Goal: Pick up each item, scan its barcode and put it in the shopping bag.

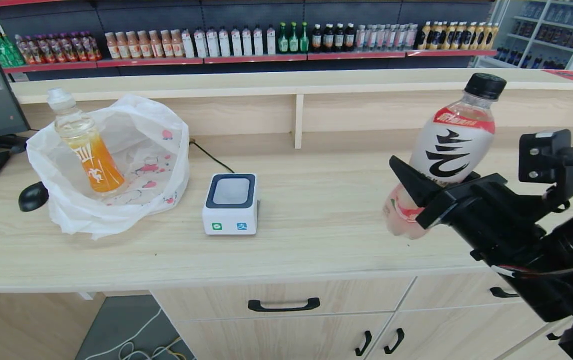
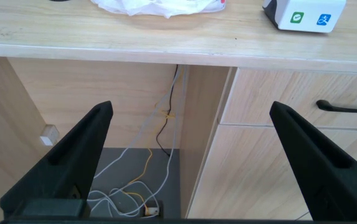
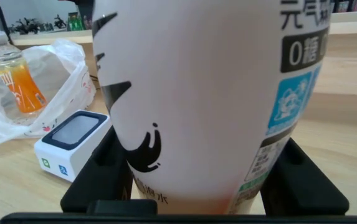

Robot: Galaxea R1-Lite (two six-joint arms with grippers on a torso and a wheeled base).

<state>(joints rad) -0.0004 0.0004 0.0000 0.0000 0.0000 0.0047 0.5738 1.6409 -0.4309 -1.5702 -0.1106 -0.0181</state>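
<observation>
At lower right of the head view, nearest the camera: noted right gripper (image 1: 414,197) clenched on the task bottle (image 1: 454,145), black fingers pinching its lower half. Bottle held above the counter (image 1: 326,220), tilted with cap toward upper right. Clear plastic, cylindrical, black screw cap, glossy white wrap label with black brush strokes and a red band at the shoulder; pale pink liquid inside.

In the left wrist view: logged left gripper (image 2: 190,112) released, two black wedge fingers spread wide, held level just above counter height in front of the cabinet.

Lower centre: pale wood-grain drawers with black handles (image 1: 283,305).

Mid frame on the counter: recorded scanner (image 1: 230,202), small white box, rounded corners, dark-framed glossy window on top.

Left of it, just beside: shopping bag (image 1: 161,165), thin crinkled white plastic with pink prints, mouth open. Inside: one orange drink bottle (image 1: 91,150), clear with white cap, leaning. Black mouse (image 1: 33,196) touching the bag's left side.

Top of frame, farthest: red-edged shelf (image 1: 251,59) lined with bottles.
</observation>
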